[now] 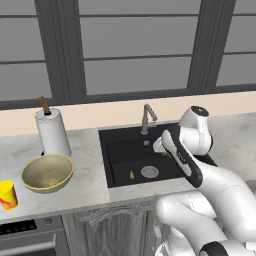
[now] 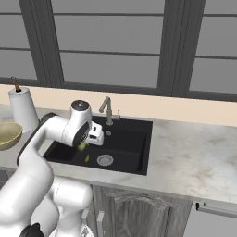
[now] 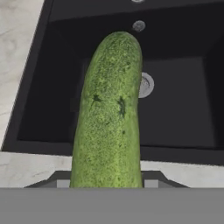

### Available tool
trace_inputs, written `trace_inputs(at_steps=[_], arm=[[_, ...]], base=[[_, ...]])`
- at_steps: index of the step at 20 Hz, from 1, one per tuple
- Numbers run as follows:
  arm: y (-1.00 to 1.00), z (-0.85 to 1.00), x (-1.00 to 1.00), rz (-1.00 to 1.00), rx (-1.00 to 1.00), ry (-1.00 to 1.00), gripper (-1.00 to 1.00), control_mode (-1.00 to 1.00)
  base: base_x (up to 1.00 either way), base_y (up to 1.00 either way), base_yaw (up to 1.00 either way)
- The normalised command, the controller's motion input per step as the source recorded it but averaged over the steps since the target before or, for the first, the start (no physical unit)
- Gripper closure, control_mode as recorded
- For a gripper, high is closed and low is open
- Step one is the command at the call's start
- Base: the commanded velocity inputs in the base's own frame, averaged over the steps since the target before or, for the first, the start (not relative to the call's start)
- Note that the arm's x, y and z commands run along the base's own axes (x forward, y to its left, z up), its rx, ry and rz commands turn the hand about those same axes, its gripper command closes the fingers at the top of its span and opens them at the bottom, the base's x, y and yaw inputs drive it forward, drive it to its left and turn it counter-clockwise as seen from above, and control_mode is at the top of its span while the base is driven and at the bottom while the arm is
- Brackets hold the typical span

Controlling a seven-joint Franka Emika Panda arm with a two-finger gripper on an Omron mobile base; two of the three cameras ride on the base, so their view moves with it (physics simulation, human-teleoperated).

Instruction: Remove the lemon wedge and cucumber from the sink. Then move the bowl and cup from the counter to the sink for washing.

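Pinching the cucumber (image 3: 109, 118) in the gripper (image 2: 83, 146), jaws partly closed around its near end, with the long green body sticking out ahead over the sink (image 1: 112, 150). Held above the basin, not resting on its floor, near the front edge and just off the drain (image 1: 149, 172).

Probably light and stiff, so no sagging expected, but bumpy-skinned and rounded, likely to roll or swivel between flat pads. Gripped at one end, so the free length acts as a lever; better taken nearer the middle, across the narrow width, if re-grasped. Firm enough to take a steady squeeze without bruising much.

Lemon wedge (image 1: 132, 175) lying on the sink floor, just left of the drain, near the front wall. Tiny, curved and probably slick; best pinched across its thin sides from straight above, with little margin for aim.

Bowl (image 1: 47, 173) sitting on the counter (image 1: 90, 185) left of the sink, in front of the paper towel roll (image 1: 52, 131); cup (image 1: 7, 194) near the counter's front left edge. Both rigid; rim grips look sensible.
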Motion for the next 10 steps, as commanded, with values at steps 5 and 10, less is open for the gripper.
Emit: trace_inputs(at_steps=[5,10], arm=[[-0.32,0.14,-0.31,0.00,-0.08,0.06,1.00,-1.00],[-0.44,0.09,-0.18,-0.05,-0.07,0.12,1.00,-1.00]], base=[[0.00,0.00,0.00],[0.00,0.00,0.00]])
